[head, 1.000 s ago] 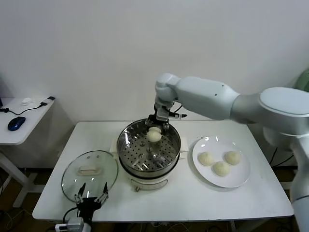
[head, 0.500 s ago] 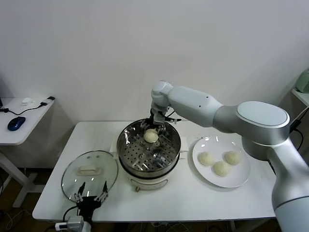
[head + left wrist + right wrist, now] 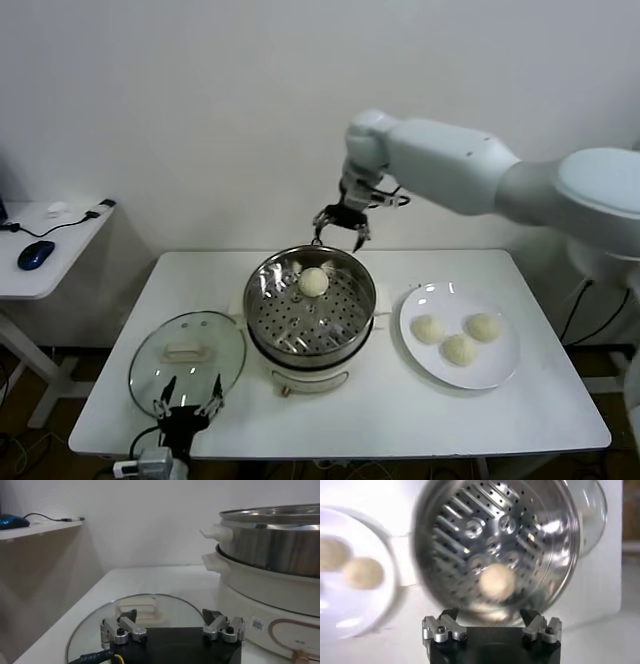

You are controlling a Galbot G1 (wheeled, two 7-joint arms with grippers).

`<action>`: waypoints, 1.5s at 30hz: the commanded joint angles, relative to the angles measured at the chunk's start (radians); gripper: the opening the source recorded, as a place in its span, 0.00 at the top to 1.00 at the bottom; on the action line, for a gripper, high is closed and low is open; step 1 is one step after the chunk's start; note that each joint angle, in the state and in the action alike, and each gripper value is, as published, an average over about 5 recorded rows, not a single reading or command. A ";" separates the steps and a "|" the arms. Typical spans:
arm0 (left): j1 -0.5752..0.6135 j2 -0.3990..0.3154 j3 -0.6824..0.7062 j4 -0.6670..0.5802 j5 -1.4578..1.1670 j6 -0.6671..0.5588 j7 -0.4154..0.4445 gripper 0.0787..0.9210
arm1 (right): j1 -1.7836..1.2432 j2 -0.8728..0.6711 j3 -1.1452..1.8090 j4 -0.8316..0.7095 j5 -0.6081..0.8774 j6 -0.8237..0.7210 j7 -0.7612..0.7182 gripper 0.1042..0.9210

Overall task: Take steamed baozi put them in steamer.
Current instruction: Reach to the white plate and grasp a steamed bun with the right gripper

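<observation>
One steamed baozi [image 3: 313, 282] [image 3: 496, 580] lies on the perforated tray at the back of the steamer [image 3: 355, 322] [image 3: 555, 555], a shiny steel pot on a cream base [image 3: 260, 587]. My right gripper [image 3: 340, 222] [image 3: 491, 617] hangs open and empty above the pot's far rim. Three more pale baozi [image 3: 459, 348] rest on the white plate [image 3: 415, 298] to the right of the steamer. My left gripper [image 3: 187, 394] [image 3: 171, 620] stays open at the table's front left, over the near edge of the glass lid.
The round glass lid [image 3: 187, 350] [image 3: 145, 611] with a white handle lies flat left of the steamer. A side desk [image 3: 45, 255] with a blue mouse [image 3: 34, 254] stands off the table's left. A white wall is close behind.
My right gripper let go of the baozi, which now lies in the steamer. The gripper has opened and risen up and back, clear of the pot. The left arm has not moved.
</observation>
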 commanded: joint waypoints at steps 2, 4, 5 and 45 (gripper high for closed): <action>-0.004 0.007 -0.002 0.001 -0.004 -0.004 0.001 0.12 | 0.087 -0.463 -0.278 0.243 0.211 -0.532 0.054 0.12; -0.005 0.006 -0.003 0.002 -0.005 -0.004 0.001 0.12 | 0.031 -0.511 -0.258 0.314 0.237 -0.624 0.085 0.12; -0.005 0.005 -0.004 0.002 -0.006 -0.005 0.001 0.12 | -0.005 -0.523 -0.239 0.338 0.249 -0.660 0.100 0.12; 0.042 -0.018 0.000 -0.008 0.013 -0.012 -0.013 0.12 | -0.407 -0.277 0.130 0.088 0.174 -0.799 0.194 0.27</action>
